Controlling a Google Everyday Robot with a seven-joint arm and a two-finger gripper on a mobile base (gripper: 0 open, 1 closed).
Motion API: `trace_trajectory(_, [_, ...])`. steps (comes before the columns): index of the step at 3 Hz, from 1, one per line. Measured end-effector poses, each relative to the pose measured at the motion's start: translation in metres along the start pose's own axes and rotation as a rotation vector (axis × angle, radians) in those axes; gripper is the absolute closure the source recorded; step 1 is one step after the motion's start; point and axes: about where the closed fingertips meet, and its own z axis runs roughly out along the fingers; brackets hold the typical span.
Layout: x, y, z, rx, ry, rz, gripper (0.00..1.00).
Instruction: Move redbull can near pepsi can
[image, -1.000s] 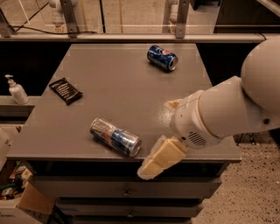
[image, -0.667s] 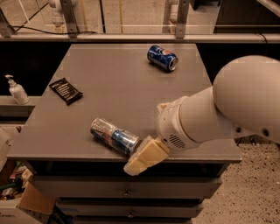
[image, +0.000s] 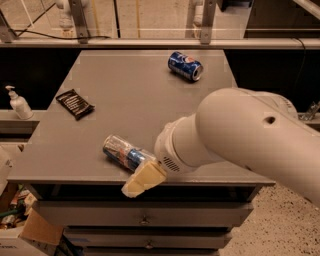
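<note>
The redbull can (image: 121, 151), slim and silver-blue, lies on its side near the front edge of the grey table (image: 135, 100). The pepsi can (image: 185, 66), dark blue with a round logo, lies on its side at the back right of the table, far from the redbull can. My gripper (image: 143, 179) shows as a cream-coloured tip at the end of the big white arm (image: 235, 135). It sits at the table's front edge, just right of and in front of the redbull can's right end, which it partly hides.
A black snack packet (image: 75, 104) lies at the table's left side. A white pump bottle (image: 19, 104) stands on a ledge to the left. Drawers (image: 145, 219) are under the table. A railing (image: 150, 42) runs behind it.
The arm has swung left and forward, and the gripper tip has moved left to the redbull can's right end. Both cans lie where they were.
</note>
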Motion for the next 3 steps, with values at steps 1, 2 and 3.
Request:
trace_trajectory(1, [-0.0032,0.0030,0.0110,0.023,0.016,0.002,0.18])
trace_trajectory(2, [-0.0035,0.0031,0.0143,0.042,0.025,0.011,0.41])
trace_trajectory(3, [0.0007,-0.0030,0.0092,0.064,0.031,0.030,0.64])
